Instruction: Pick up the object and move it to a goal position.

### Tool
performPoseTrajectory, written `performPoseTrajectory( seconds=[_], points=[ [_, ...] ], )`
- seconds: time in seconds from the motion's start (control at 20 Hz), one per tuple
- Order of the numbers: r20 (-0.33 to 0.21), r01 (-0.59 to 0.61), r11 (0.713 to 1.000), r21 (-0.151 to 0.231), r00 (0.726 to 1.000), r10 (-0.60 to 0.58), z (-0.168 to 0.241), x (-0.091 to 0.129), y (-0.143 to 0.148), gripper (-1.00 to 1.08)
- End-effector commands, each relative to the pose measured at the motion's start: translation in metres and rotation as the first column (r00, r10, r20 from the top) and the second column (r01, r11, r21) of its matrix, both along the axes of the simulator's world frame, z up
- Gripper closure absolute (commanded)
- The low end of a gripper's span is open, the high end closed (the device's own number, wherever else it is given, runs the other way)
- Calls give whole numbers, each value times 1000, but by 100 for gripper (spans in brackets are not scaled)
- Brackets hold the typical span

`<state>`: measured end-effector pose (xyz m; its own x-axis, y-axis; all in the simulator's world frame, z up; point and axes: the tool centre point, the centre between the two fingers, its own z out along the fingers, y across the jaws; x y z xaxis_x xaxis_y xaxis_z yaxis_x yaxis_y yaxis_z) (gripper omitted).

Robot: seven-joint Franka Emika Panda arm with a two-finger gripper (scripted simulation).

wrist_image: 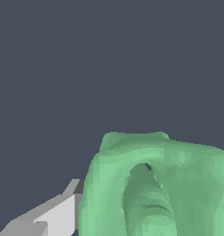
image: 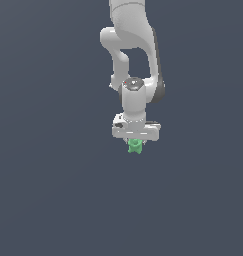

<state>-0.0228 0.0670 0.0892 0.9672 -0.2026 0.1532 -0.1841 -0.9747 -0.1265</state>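
Note:
The object [image: 135, 146] is a small bright green lumpy piece that sits directly under my white gripper [image: 135, 142] in the exterior view, between the short fingers. Its lower lobes stick out below the hand. In the wrist view the object [wrist_image: 155, 184] fills much of the picture, very close to the camera, with one grey-white finger [wrist_image: 53, 214] pressed against its side. The other finger is hidden behind the green piece. The gripper looks shut on the object.
Plain dark grey-blue ground [image: 53, 200] surrounds the arm on all sides. The white arm [image: 135, 45] comes down from the upper middle of the exterior view. No goal marker shows.

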Motion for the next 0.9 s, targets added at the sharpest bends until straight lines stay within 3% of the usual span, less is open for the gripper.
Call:
performPoseTrajectory(
  seconds=[0.0,0.85],
  points=[
    [37,-20,1000,16,999,20,10,9,-7,108],
    [254,-151,983,103,960,120,71,54,-47,108]
  ],
)
